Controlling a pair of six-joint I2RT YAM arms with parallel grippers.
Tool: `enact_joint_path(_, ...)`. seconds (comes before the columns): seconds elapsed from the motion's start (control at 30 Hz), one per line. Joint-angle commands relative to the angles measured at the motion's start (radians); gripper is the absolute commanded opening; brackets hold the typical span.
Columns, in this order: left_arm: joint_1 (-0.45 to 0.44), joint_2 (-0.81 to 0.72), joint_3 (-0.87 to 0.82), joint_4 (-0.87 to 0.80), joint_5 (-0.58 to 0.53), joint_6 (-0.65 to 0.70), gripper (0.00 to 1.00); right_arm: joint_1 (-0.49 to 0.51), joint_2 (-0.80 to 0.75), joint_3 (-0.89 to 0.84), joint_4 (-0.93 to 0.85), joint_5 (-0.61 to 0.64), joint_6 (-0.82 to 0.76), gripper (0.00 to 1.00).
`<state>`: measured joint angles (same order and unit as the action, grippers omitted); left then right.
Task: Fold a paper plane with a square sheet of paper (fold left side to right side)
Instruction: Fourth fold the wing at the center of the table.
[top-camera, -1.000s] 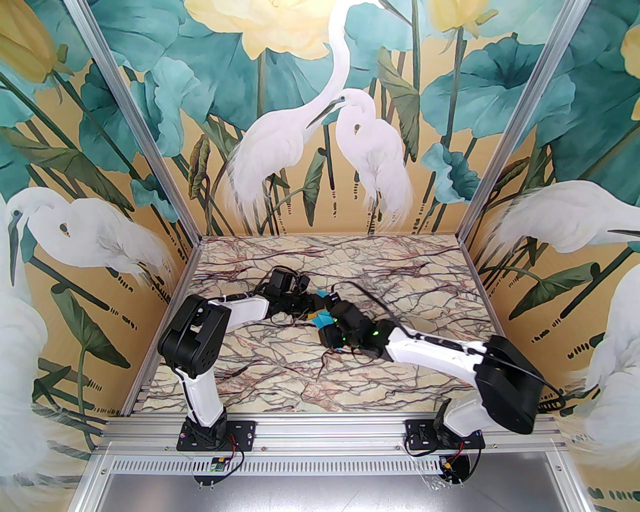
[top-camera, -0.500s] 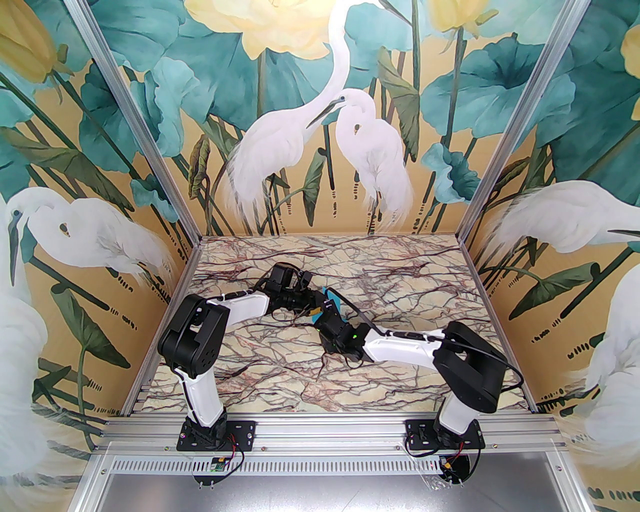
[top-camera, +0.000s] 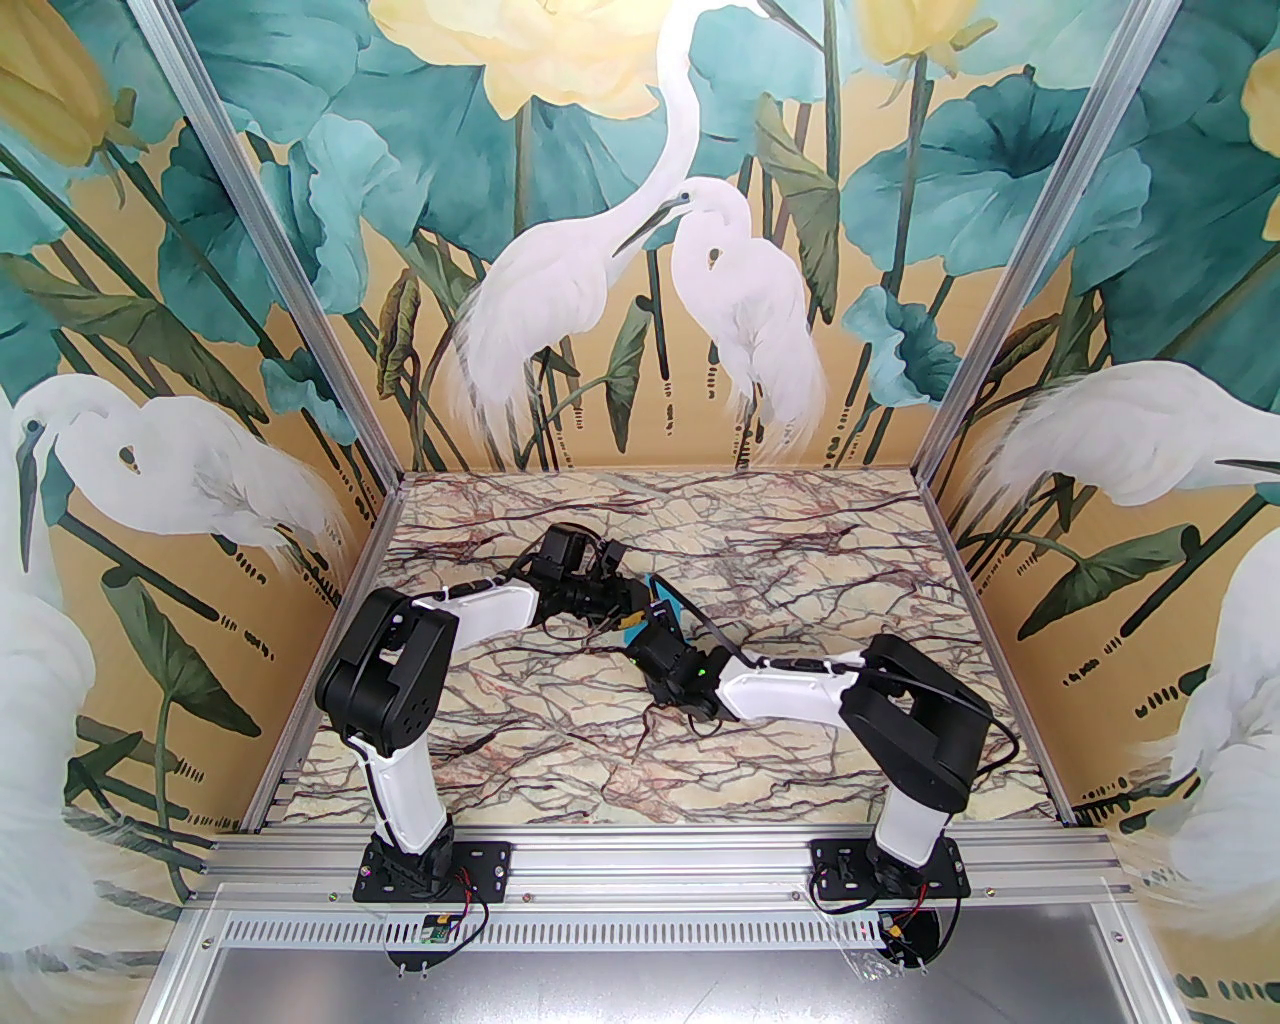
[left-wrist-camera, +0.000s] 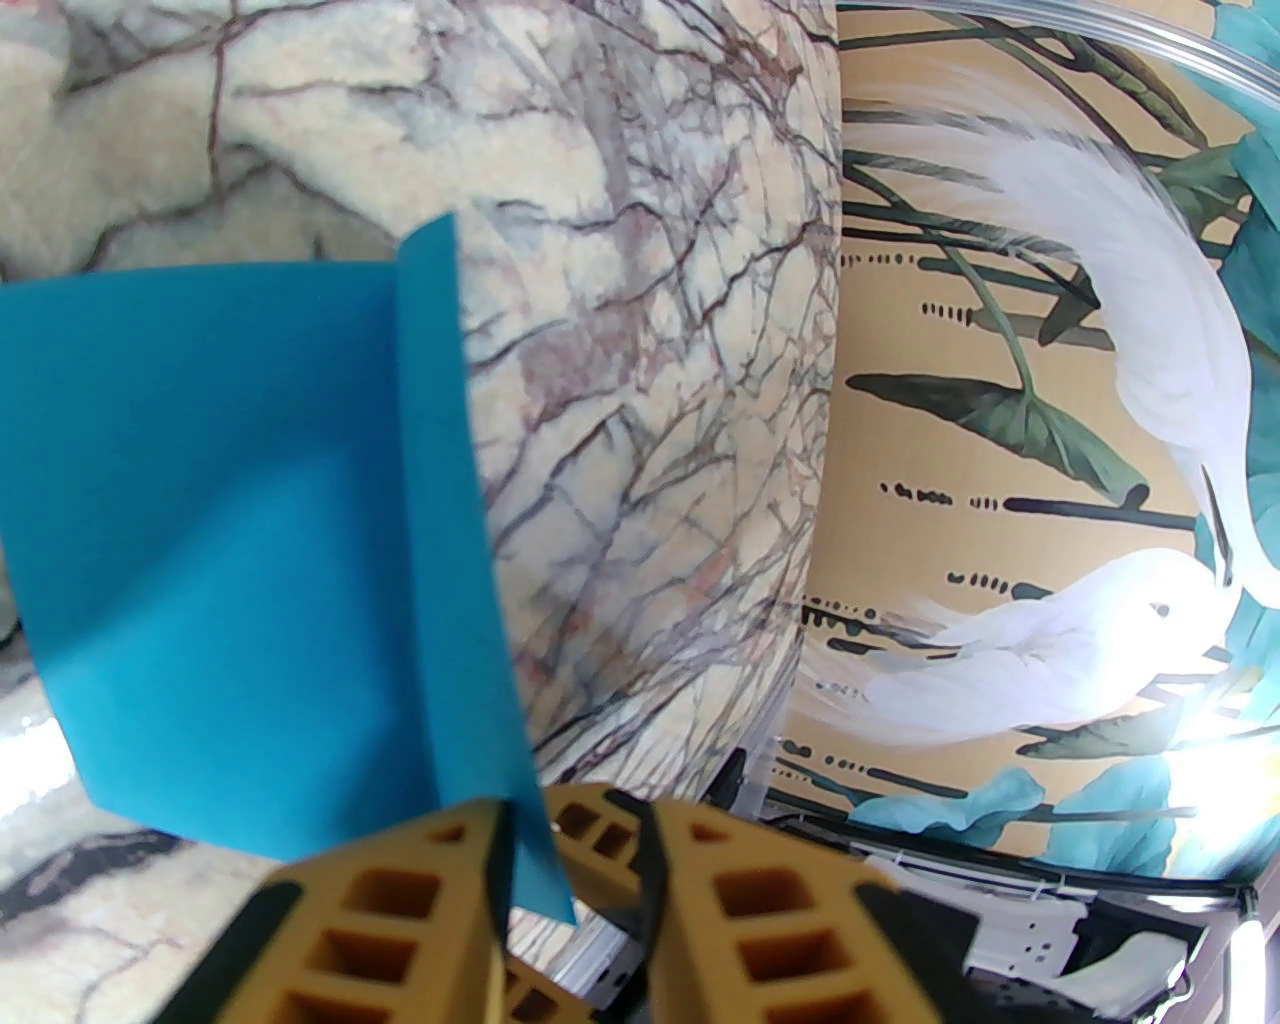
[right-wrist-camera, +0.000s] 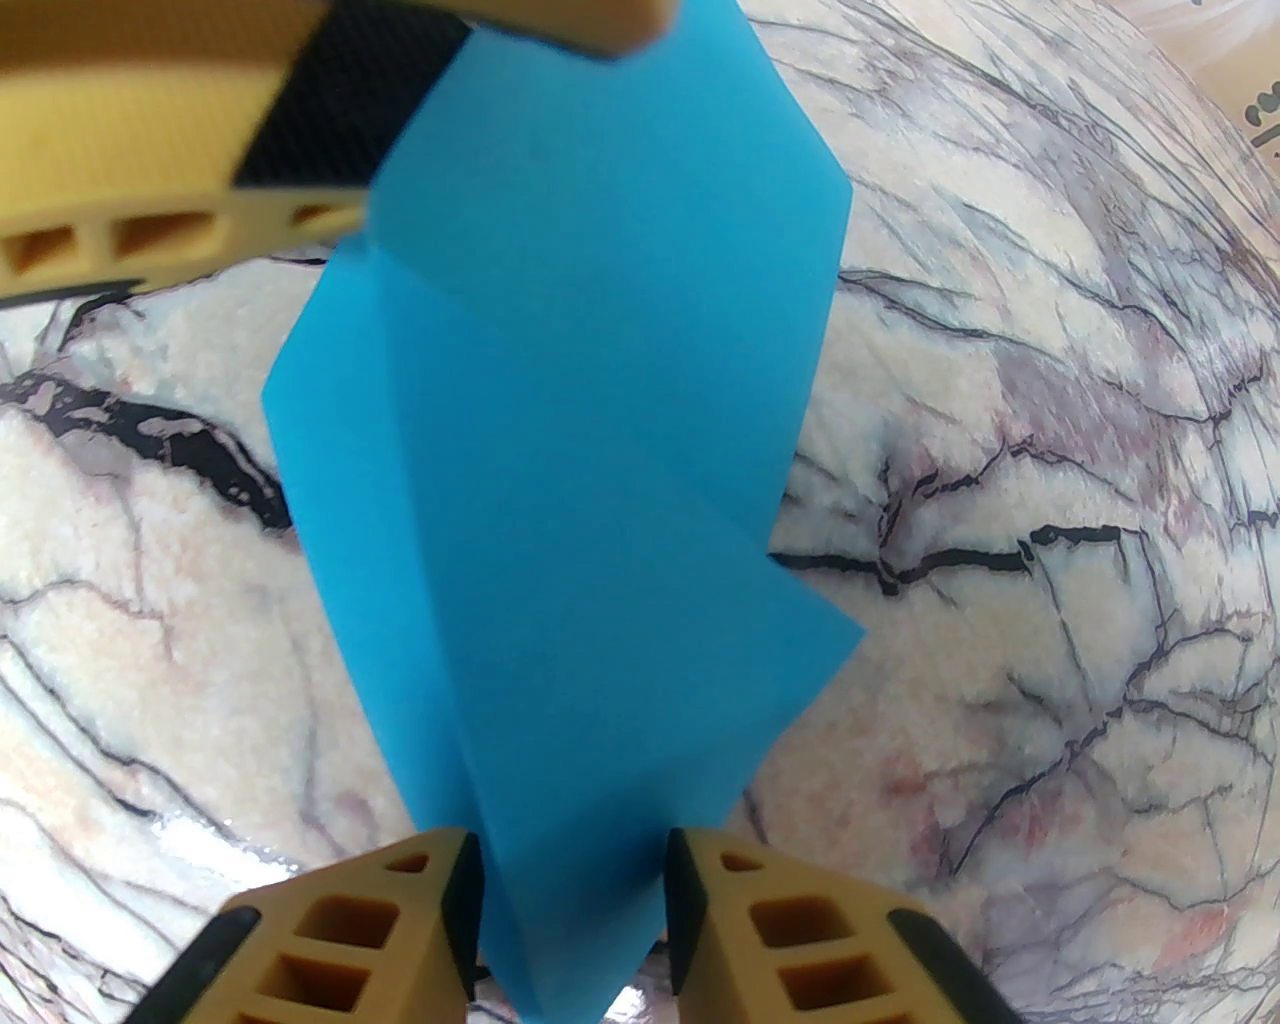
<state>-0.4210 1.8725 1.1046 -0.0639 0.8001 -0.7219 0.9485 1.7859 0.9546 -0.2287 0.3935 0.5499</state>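
Turquoise paper (right-wrist-camera: 560, 480), creased into flaps, hangs between my hands over the middle of the marble surface (top-camera: 820, 600); my right hand (right-wrist-camera: 570, 850) has swung in and narrowed about its pointed end; gripping or not, I cannot tell; my left hand (left-wrist-camera: 567, 815), part-closed, has an edge in its gap, equally unsure; the fold looks ready for pinching; marble lies open all round — only my hands crowd each other.

A robot lab cell: an aluminium frame (top-camera: 310, 300) boxes in a marble-print table (top-camera: 800, 560), printed heron walls (top-camera: 620, 250) stand behind, and two arms (top-camera: 405, 790) are bolted to a rail (top-camera: 650, 860).
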Motion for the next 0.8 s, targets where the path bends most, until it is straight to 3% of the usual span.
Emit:
enact_joint_path(0.0,0.007,0.016,0.022,-0.026,0.021,0.016,0.30,-0.005,0.022,0.023,0.015,0.001,0.012,0.32)
enact_joint_path(0.33,0.011,0.010,0.017,-0.031,0.012,0.018,0.32,-0.008,0.024,0.011,0.028,-0.026,0.013,0.19)
enact_joint_path(0.77,0.082,-0.035,0.012,-0.064,0.022,0.047,0.55,-0.020,0.036,-0.030,0.068,-0.074,0.033,0.10)
